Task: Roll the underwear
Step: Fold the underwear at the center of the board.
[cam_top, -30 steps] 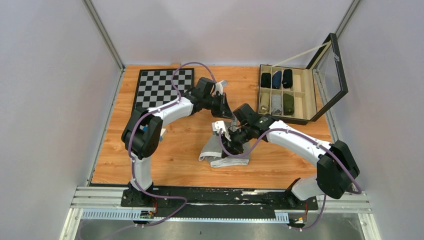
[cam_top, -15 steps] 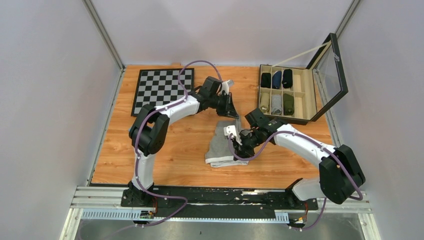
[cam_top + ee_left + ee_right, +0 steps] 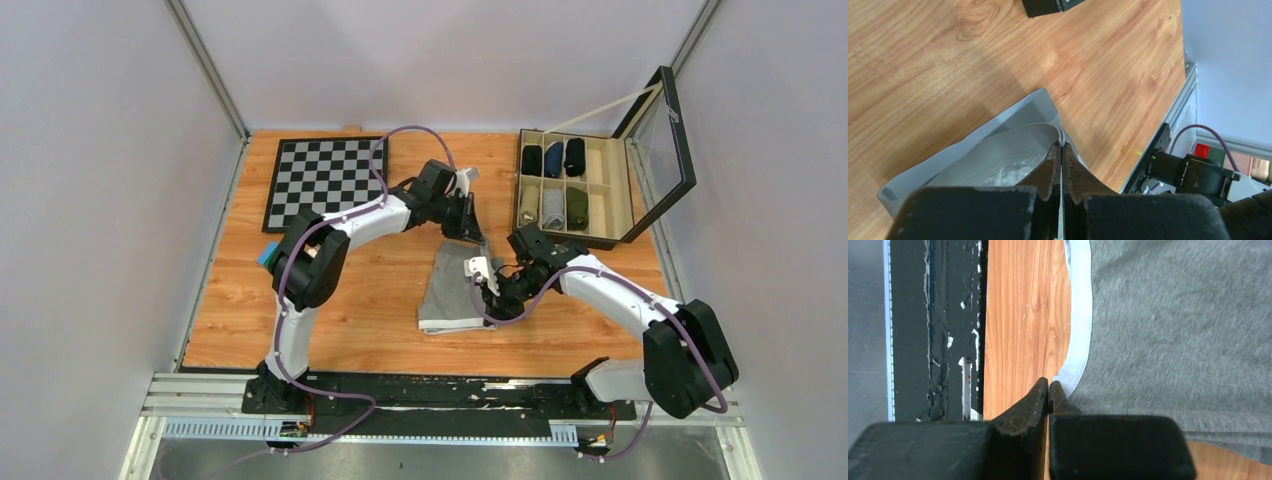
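Grey fabric underwear with white waistband (image 3: 450, 292): one
Black-and-white checkerboard mat (image 3: 322, 175): one
Wooden divided box with glass lid (image 3: 608, 200): one
Rolled fabric bundles (image 3: 553, 158) in the box: six
White-and-black robot arms (image 3: 355, 218): two
End effectors: two, left end effector (image 3: 480, 238) and right end effector (image 3: 492, 291)
Wood-grain counter (image 3: 340, 300): one

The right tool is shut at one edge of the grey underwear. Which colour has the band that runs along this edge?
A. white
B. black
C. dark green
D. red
A: in the right wrist view the band beside the grey underwear cloth is white, and the right tool is shut on its corner.
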`<state>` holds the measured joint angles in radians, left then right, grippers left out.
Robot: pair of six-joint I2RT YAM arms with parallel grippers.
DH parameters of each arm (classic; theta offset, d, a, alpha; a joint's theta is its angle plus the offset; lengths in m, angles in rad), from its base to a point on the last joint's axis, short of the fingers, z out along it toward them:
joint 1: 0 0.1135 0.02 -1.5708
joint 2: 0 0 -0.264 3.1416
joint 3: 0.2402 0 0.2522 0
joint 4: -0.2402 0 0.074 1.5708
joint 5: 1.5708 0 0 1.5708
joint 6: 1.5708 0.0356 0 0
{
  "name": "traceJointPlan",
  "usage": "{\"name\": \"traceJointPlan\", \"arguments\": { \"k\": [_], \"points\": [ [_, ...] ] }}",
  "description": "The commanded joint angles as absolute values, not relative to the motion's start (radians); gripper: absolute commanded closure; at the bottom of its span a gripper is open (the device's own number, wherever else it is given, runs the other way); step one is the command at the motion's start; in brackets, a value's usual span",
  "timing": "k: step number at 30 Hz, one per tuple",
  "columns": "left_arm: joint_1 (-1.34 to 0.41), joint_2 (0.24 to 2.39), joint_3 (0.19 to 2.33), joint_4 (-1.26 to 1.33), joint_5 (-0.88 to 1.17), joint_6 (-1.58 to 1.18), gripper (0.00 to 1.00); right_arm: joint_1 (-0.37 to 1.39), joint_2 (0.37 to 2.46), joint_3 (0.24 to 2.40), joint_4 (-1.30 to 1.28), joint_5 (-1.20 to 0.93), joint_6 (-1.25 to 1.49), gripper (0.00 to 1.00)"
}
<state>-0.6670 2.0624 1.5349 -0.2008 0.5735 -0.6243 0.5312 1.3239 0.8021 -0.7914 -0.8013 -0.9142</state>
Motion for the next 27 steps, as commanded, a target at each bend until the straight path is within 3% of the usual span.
{"name": "traceJointPlan", "arguments": {
  "k": [1, 27],
  "points": [
    [-0.673, 2.106, 1.588, -0.172, 0.54, -0.6, 1.0, 0.523, 1.306, 0.76, -0.801, -0.794, -0.968, 1.0],
    [-0.675, 2.17, 1.651, -0.194, 0.503, -0.551, 1.0, 0.379, 1.455, 0.782, -0.766, -0.744, -1.088, 1.0]
  ]
}}
